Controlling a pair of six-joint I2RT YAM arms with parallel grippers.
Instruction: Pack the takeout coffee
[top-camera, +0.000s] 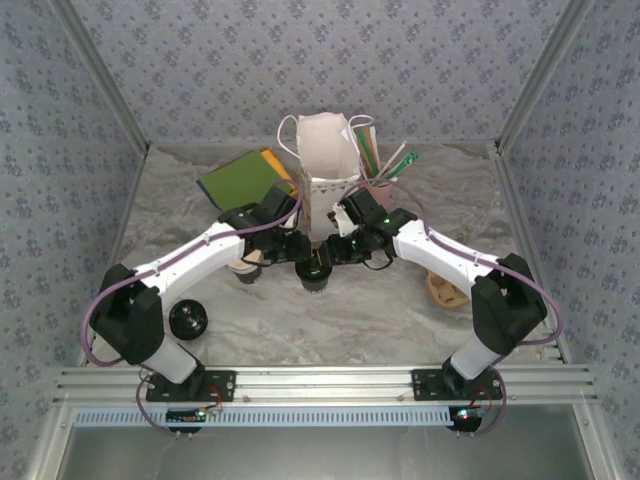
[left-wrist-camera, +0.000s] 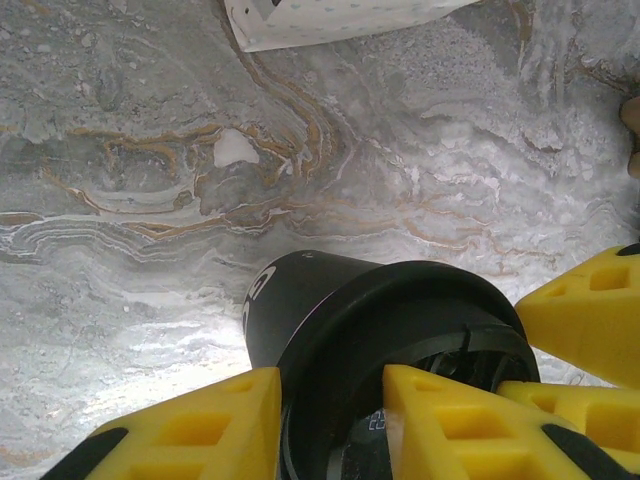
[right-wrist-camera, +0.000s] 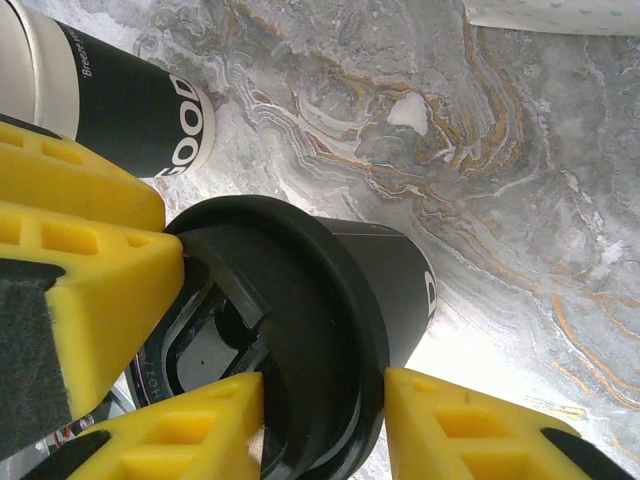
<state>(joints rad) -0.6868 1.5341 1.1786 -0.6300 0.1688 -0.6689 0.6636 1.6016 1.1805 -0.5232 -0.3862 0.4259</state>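
Observation:
The takeout coffee, a dark cup with a round black lid, stands in the middle of the table in front of the white paper bag. Both arms meet over it. My left gripper pinches the lid's rim, one yellow finger outside it and one on the lid's top. Across the opposite side of the rim, my right gripper is closed the same way on the takeout coffee. The right gripper's fingers show at the edge of the left wrist view.
A second dark cup printed "GOOD" stands just left of the held cup. A loose black lid lies near the left arm's base. Green and orange pads lie left of the bag, straws to its right, and a tan object sits under the right arm.

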